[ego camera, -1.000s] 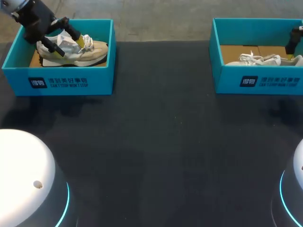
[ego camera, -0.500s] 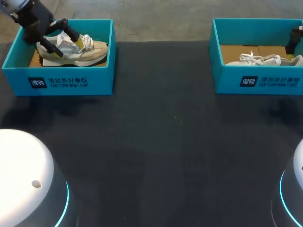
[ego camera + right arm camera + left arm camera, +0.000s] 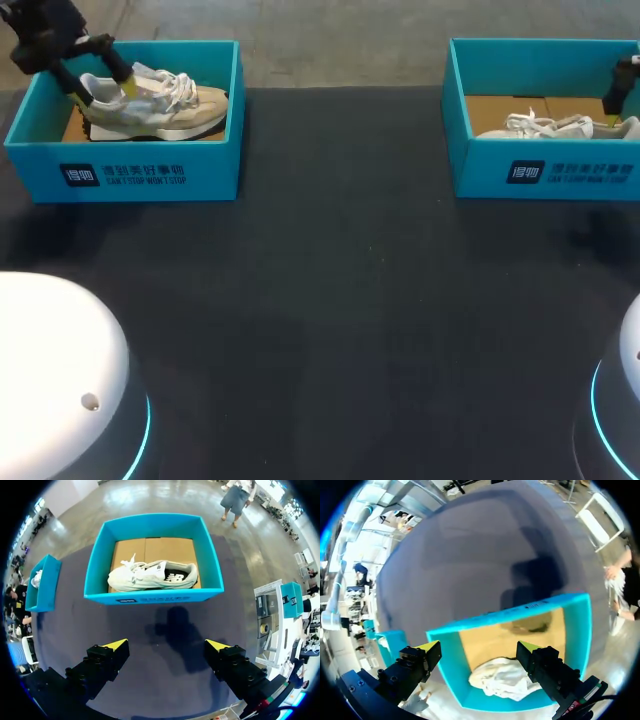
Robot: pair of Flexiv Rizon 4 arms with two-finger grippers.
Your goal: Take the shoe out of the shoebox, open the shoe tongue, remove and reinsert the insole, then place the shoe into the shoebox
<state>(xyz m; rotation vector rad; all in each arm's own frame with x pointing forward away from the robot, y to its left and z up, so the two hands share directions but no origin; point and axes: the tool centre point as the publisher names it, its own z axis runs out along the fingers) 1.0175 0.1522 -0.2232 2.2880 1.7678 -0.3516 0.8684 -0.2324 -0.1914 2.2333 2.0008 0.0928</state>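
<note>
A beige shoe [image 3: 160, 105] lies on its side-on sole in the left teal shoebox [image 3: 140, 175], toe to the right. My left gripper [image 3: 102, 90] hangs open over the shoe's heel end, touching nothing that I can see. In the left wrist view the gripper [image 3: 479, 646] is open above the box [image 3: 510, 615], with the pale shoe [image 3: 502, 679] below it. A white shoe [image 3: 152, 575] lies in the right shoebox [image 3: 150, 597]. My right gripper [image 3: 166, 644] is open and empty, short of that box; in the head view it [image 3: 618, 100] shows at the right edge.
The dark table [image 3: 340, 300] stretches between the two boxes. The right shoebox [image 3: 540, 175] holds the white shoe [image 3: 545, 126]. White arm bases stand at the front left [image 3: 50, 380] and front right [image 3: 625, 400] corners.
My left gripper has drawn back from the shoe's middle to the heel end, leftward. The white tongue and laces it was at have settled down. The right arm has not moved.
</note>
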